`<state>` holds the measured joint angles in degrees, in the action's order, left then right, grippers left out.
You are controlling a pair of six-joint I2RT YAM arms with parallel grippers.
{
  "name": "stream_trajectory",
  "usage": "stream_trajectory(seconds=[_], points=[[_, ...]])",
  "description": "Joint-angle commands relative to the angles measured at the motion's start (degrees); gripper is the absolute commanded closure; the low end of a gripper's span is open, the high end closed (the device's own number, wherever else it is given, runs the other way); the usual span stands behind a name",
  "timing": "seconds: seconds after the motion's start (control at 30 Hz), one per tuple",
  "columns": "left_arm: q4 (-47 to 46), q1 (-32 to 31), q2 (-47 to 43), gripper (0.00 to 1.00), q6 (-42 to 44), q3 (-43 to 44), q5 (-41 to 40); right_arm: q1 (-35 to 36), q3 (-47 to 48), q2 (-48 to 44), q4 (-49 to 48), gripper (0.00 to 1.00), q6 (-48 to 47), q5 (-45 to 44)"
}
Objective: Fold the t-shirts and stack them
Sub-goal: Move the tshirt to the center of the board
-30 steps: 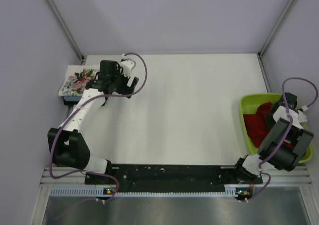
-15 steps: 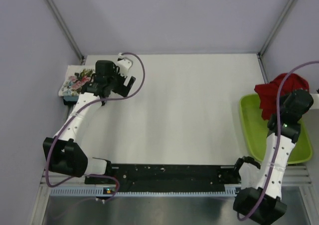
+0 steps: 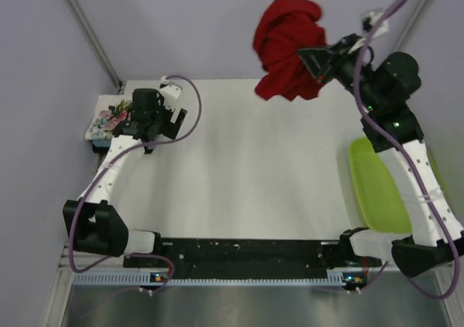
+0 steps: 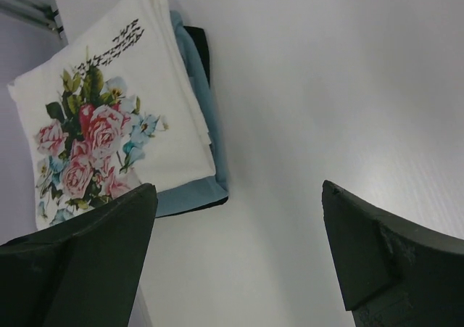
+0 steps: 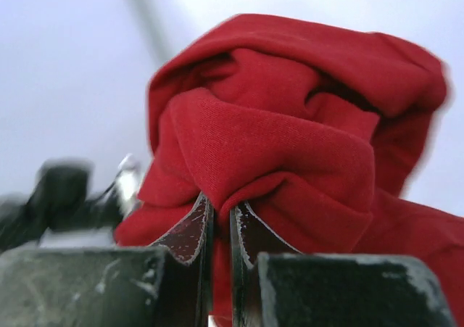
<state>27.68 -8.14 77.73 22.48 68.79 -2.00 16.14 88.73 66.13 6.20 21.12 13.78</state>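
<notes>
My right gripper (image 3: 308, 57) is shut on the bunched deep red t-shirt (image 3: 286, 48) and holds it high in the air above the table's far middle; in the right wrist view the red t-shirt (image 5: 290, 131) is pinched between the closed fingers (image 5: 190, 229). A folded stack sits at the far left corner, the white floral t-shirt (image 3: 109, 117) on top. In the left wrist view the white floral t-shirt (image 4: 109, 117) lies on a light blue t-shirt (image 4: 199, 193) and a dark one (image 4: 199, 48). My left gripper (image 3: 148, 124) is open and empty just right of the stack.
The lime-green tray (image 3: 377, 189) stands at the right edge with nothing in it. Grey walls and metal frame posts (image 3: 87, 30) enclose the white table (image 3: 254, 167). The black rail (image 3: 239, 251) runs along the near edge.
My right arm lifted the red t-shirt out of the green tray and swung it up and left, high over the table. My left gripper shifted slightly left beside the stack.
</notes>
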Motion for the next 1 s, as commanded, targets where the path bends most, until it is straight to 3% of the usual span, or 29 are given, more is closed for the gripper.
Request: stream_trajectory(seconds=[0.0, 0.13, 0.23, 0.43, 0.47, 0.5, 0.53, 0.57, 0.77, 0.9, 0.97], points=[[-3.2, 4.6, -1.0, 0.01, -1.2, -0.2, -2.8, 9.2, 5.2, 7.9, 3.1, 1.00, -9.2, 29.7], [-3.9, 9.3, -0.8, 0.01, -2.3, -0.2, -2.7, 13.7, -1.2, 11.6, 6.8, 1.00, -14.4, 27.8], [-4.2, 9.8, 0.0, 0.01, -2.5, 0.0, -4.1, 16.6, -6.2, 17.7, 7.1, 1.00, -14.3, 17.9], [-3.6, 9.8, -0.6, 0.01, -2.6, 0.0, -4.2, 26.6, -4.6, 28.9, 11.5, 1.00, -16.9, 5.1], [-3.6, 9.8, -0.7, 0.01, -2.4, -0.3, -4.0, 28.4, -3.9, 30.4, 11.6, 0.90, -16.9, 3.5], [-3.8, 9.9, -1.0, 0.01, -2.1, -0.5, -3.9, 29.9, -3.2, 31.7, 12.6, 0.66, -17.7, 3.5], [-3.7, 9.9, -0.9, 0.01, -1.7, -0.6, -4.0, 31.7, -2.3, 32.6, 13.7, 0.38, -19.0, 5.4], [-3.6, 9.9, -1.1, 0.01, -1.4, -0.5, -4.1, 33.1, -1.9, 33.0, 14.4, 0.01, -20.7, 7.2], [-0.1, 9.8, -2.8, 0.01, 1.2, -2.1, 1.5, 35.0, -11.9, 22.1, 9.2, 0.01, -23.3, 3.8], [5.0, 9.5, -4.4, 0.01, 5.0, -3.9, 16.0, 31.8, -20.0, 17.3, 9.4, 0.01, -21.6, -0.9], [9.7, 8.7, -4.5, 0.04, 7.6, -4.5, 26.4, 29.1, -23.5, 16.5, 9.4, 0.07, -16.1, -0.2]])
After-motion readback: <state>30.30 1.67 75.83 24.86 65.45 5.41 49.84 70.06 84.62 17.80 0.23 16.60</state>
